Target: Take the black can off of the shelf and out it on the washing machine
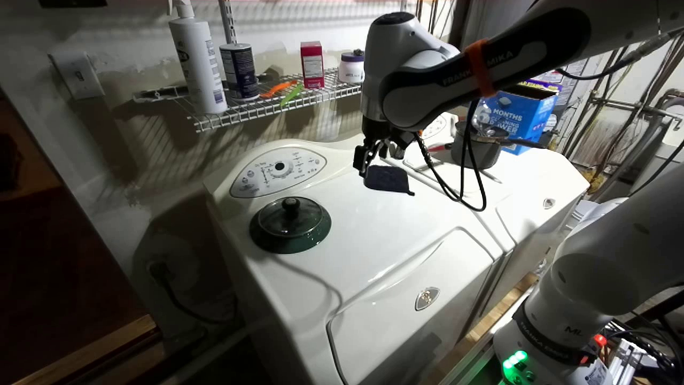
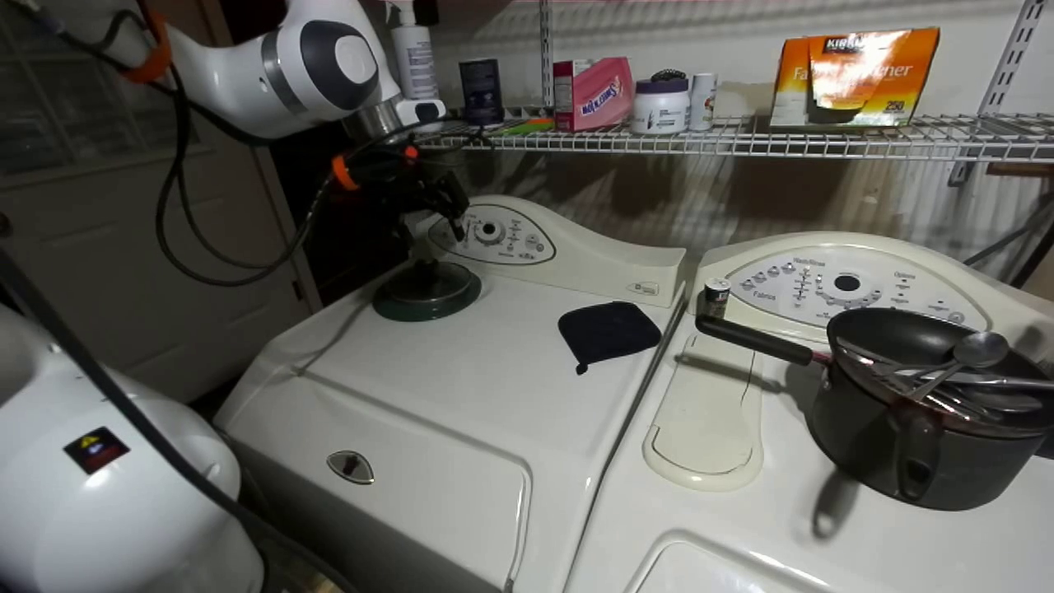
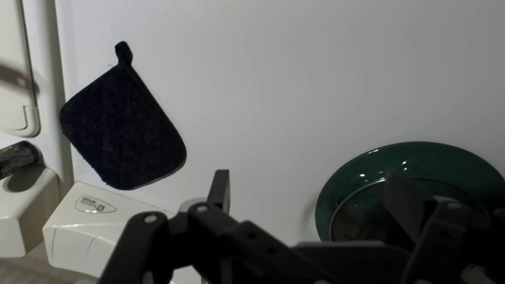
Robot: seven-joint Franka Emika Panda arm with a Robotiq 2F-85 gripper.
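The black can (image 1: 241, 75) stands upright on the white wire shelf (image 1: 326, 97), beside the tall white bottle. It also shows in an exterior view (image 2: 482, 92) on the left part of the shelf (image 2: 741, 142). The wrist view does not show it. The white washing machine (image 1: 363, 224) stands below the shelf; its top also shows in an exterior view (image 2: 428, 371) and fills much of the wrist view (image 3: 252, 98). My gripper (image 1: 380, 156) is open and empty, lower than the shelf and above the machine top. It also shows in an exterior view (image 2: 433, 235) and the wrist view (image 3: 309, 183).
A dark green round lid (image 1: 291, 238) and a dark pot holder (image 2: 609, 332) lie on the machine. A white bottle (image 1: 197, 64), a red box (image 1: 312, 64) and a white jar (image 2: 661, 107) share the shelf. Dark pots (image 2: 922, 445) stand on the neighbouring appliance.
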